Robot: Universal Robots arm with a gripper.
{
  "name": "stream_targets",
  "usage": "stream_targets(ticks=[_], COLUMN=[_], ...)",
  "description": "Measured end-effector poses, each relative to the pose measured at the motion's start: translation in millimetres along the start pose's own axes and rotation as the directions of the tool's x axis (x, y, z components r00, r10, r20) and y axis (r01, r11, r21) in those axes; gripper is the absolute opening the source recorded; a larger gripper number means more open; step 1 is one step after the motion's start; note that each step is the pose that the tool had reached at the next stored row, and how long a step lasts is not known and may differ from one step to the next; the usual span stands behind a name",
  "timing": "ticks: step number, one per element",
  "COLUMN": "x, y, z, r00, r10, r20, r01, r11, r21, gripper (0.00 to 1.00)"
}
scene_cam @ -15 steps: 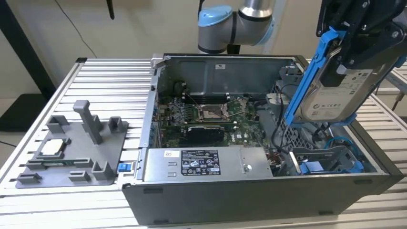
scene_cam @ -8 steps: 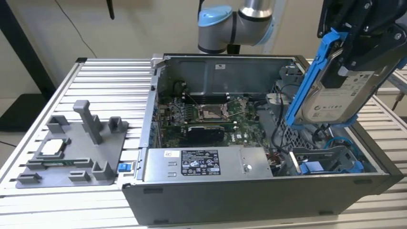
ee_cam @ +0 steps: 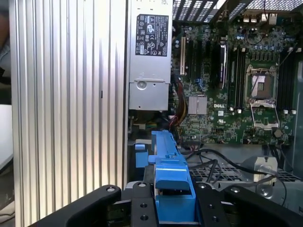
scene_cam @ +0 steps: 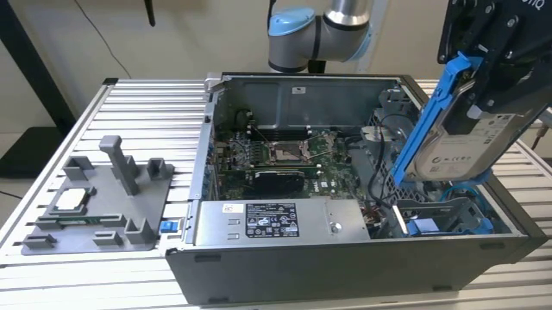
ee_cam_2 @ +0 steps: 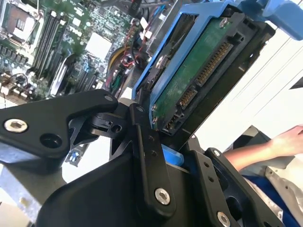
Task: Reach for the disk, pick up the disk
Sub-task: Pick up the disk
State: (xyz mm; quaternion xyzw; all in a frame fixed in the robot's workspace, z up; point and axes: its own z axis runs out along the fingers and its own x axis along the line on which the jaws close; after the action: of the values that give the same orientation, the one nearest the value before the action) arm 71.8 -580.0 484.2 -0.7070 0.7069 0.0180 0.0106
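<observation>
Clamped in the end effector (scene_cam: 483,97) and lifted clear of the open computer case (scene_cam: 345,271) at the exterior view's right: the disk (scene_cam: 461,145), pick-up apparently complete. Long axis steeply upright, leaning slightly, label side probably outward, connector edge down in the second wrist view. Farther off, ribbed desk (scene_cam: 138,103).

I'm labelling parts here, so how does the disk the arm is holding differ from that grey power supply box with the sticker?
The disk hangs tilted above the open case in the gripper; the power supply box lies flat inside the case. The disk wears a bright blue frame; the box is bare grey metal. The disk looks slimmer, the box bulkier. Both are grey and carry printed labels.
</observation>
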Motion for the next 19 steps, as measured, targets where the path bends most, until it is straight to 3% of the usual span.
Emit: stream_targets(ticks=[5, 15, 19], x=[3.3, 5.3, 6.7], y=[-2.6, -27.7, -32.7], z=[8.9, 26.8, 33.8], r00=[1.0000, 1.0000, 1.0000], r10=[0.000, 0.000, 0.000], r20=[0.0002, -0.0004, -0.0004], r01=[0.000, 0.000, 0.000], r11=[1.0000, 1.0000, 1.0000], r21=[0.0000, 0.0000, 0.0000], gripper=[0.00, 0.00, 0.00])
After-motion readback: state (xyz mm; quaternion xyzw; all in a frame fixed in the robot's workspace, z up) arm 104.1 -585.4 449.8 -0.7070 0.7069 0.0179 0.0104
